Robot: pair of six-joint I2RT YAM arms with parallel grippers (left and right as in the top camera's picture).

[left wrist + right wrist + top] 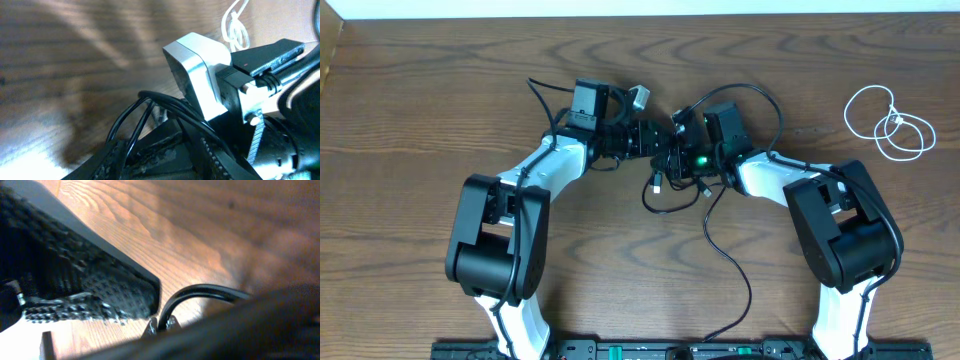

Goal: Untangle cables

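Black cable (200, 287) bunches on the desk (420, 100) between the two arms. The right gripper (157, 319) is clenched, the cable arching off its fingertips; the left gripper (650, 140) is partly open. Farther off lies the white cable (888, 122) — coiled, well apart.

"What's the table (420, 120) like?"
"Brown, with a strong wood grain."
"And on it?"
"The white cable (894, 121) lies coiled at the far right. The black cable (672, 209) loops at the middle, well apart."
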